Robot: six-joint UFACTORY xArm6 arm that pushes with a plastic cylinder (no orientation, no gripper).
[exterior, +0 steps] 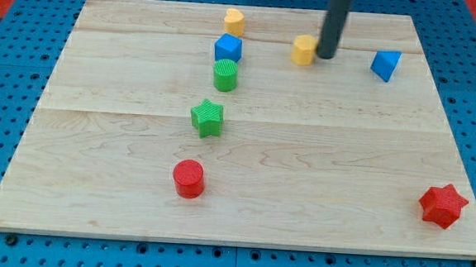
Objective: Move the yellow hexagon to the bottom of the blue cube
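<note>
Yellow hexagon [304, 49] sits near the board's top edge, squat, with no clear long axis or heading. My tip [325, 56] touches its right side; being a bare rod, it clamps nothing. Blue cube [227, 47] lies well to the left.

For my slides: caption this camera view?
My tip touches the yellow hexagon, right of the blue cube.

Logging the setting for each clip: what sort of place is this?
Probably a lab tabletop rig for pushing tests: a pale wooden board on a blue perforated base, with small coloured blocks such as the yellow hexagon, which my tip touches.
</note>
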